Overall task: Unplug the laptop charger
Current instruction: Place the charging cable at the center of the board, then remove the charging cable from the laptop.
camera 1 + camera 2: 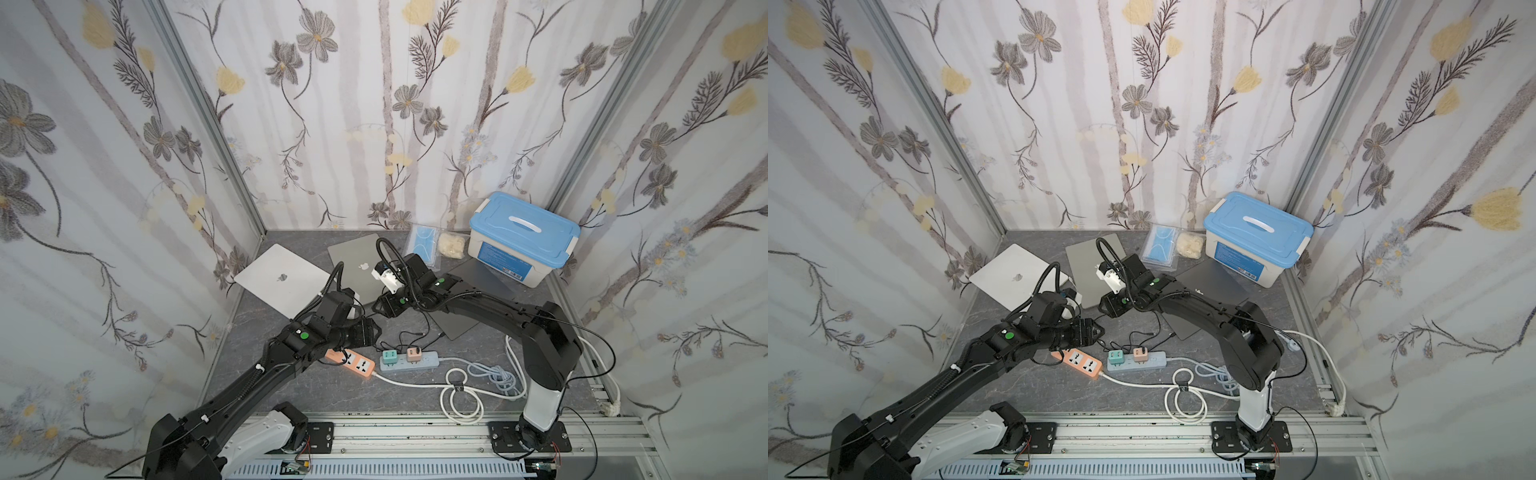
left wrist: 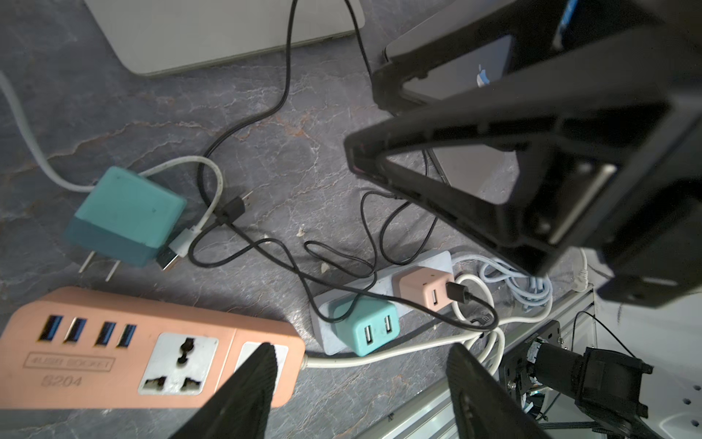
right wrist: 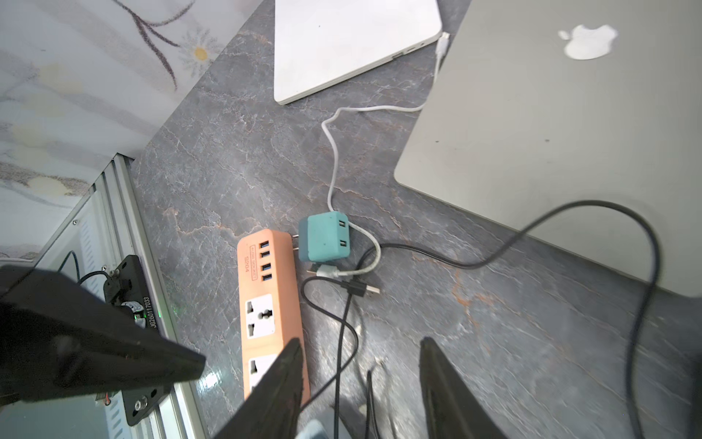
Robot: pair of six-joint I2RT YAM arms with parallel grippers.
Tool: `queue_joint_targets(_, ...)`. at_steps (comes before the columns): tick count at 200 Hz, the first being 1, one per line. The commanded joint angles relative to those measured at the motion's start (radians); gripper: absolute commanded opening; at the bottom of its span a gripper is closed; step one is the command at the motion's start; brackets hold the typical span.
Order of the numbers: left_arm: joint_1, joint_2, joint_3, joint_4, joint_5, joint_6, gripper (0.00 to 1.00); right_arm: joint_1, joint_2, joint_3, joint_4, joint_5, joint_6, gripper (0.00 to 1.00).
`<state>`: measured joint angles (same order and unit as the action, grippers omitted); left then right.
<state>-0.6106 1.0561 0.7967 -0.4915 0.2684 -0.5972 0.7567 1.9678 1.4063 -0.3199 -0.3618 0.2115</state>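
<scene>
**Left claw** (image 1: 375, 331), top views: fingers spread and empty. It is tip to tip with the right claw (image 1: 376, 306), just apart, over the grey marbled tabletop (image 1: 316, 386). An orange power strip (image 1: 353, 362) lies under the left claw. Beside that is a blue-grey power strip (image 1: 415, 360) carrying a teal USB adapter (image 1: 390, 355) and a pink USB adapter (image 1: 413, 354). A silver laptop (image 1: 282, 278) sits beyond the left claw, a grey laptop (image 1: 353, 255) beyond the right claw.

**Left wrist view:** the left fingers (image 2: 247, 387) are wide apart and hold nothing; one overlaps the orange strip's end socket. The teal laptop charger (image 2: 125, 216) lies ahead of the claw, past the strip, with bare prongs in no socket.

**Right wrist view:** the right fingers (image 3: 448, 391) are parted and grip nothing. Black cables (image 3: 343, 334) run on the tabletop below the gap. The charger lies ahead at the strip's USB end, prongs toward the strip. The USB plug of the white cable (image 3: 380, 109) lies loose beside it.
</scene>
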Motion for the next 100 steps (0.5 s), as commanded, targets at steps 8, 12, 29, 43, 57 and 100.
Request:
queue_joint_targets(8, -0.020, 0.118, 0.094, 0.086, 0.045, 0.056, 0.73, -0.059, -0.112, -0.094, -0.020, 0.104, 0.000, 0.61)
queue_joint_targets(12, -0.025, 0.143, 0.112, 0.088, 0.050, 0.061, 0.73, -0.068, -0.127, -0.112, -0.026, 0.118, 0.000, 0.64)
queue_joint_targets(29, -0.056, 0.255, 0.197, 0.091, 0.063, 0.089, 0.73, -0.103, -0.192, -0.206, -0.028, 0.161, 0.001, 0.74)
queue_joint_targets(43, -0.079, 0.346, 0.269, 0.082, 0.068, 0.104, 0.73, -0.134, -0.255, -0.308, 0.016, 0.161, 0.026, 0.80)
queue_joint_targets(57, -0.102, 0.422, 0.327, 0.088, 0.079, 0.111, 0.73, -0.165, -0.316, -0.402, 0.065, 0.142, 0.066, 0.85)
queue_joint_targets(100, -0.177, 0.644, 0.489, 0.092, 0.114, 0.145, 0.73, -0.246, -0.476, -0.565, 0.064, 0.166, 0.156, 0.94)
